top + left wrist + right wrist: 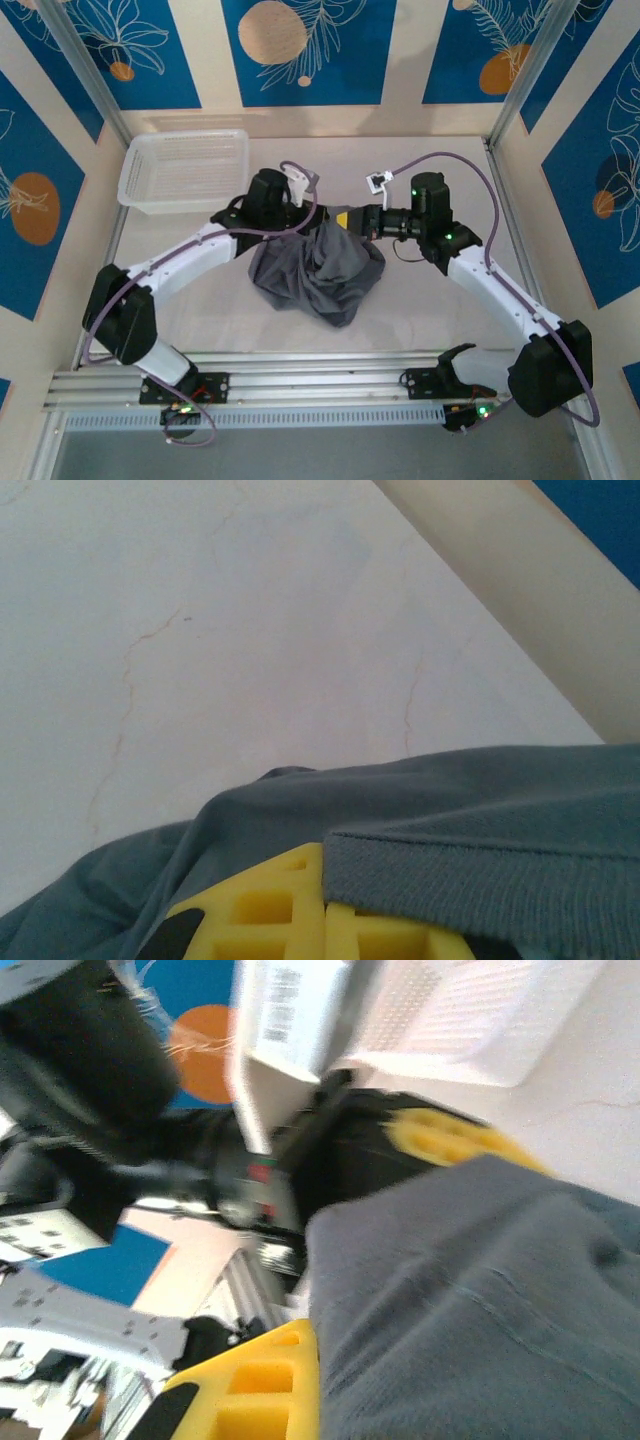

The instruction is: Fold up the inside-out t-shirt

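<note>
Pale marble-ish tabletop [420,310], blue leaf-print panels [310,45] behind. White basket [185,170] sits upper left of the top view. Next over, the left claw [325,910] is clamped on the hem of the grey t-shirt [320,270], bunched up mid-frame. Just right, the right claw [300,1370] is pinching the cloth too.

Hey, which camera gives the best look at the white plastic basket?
Top external: the white mesh-sided plastic basket shows whole, at the table's far left, apart from the crumpled slate-grey t-shirt. The right wrist view catches a blurred part of it beyond the grey cloth.
</note>
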Robot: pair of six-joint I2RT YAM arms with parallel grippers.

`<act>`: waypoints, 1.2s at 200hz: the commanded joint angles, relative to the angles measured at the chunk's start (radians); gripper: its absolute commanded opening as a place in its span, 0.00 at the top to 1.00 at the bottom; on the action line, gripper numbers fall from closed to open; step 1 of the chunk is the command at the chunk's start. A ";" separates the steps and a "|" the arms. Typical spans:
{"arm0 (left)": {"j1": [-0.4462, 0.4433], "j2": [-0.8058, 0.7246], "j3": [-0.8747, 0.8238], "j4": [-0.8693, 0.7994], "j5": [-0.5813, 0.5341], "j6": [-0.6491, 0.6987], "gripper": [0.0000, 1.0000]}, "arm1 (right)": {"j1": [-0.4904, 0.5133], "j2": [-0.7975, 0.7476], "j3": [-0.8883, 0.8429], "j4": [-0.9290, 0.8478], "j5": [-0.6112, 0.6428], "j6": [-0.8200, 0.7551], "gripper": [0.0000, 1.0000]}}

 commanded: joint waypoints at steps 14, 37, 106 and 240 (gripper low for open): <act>0.067 -0.153 0.117 -0.167 0.140 -0.151 1.00 | -0.057 -0.023 -0.032 -0.124 0.259 -0.158 0.85; 0.065 -0.156 0.190 -0.278 0.171 -0.159 1.00 | -0.070 -0.048 -0.014 -0.147 0.230 -0.156 0.73; 0.064 -0.127 0.234 -0.378 0.138 -0.147 1.00 | 0.455 -0.259 -0.139 0.069 0.882 -0.291 0.62; 0.063 -0.158 0.266 -0.429 0.116 -0.157 1.00 | 0.434 0.312 0.152 0.120 1.053 -0.551 0.60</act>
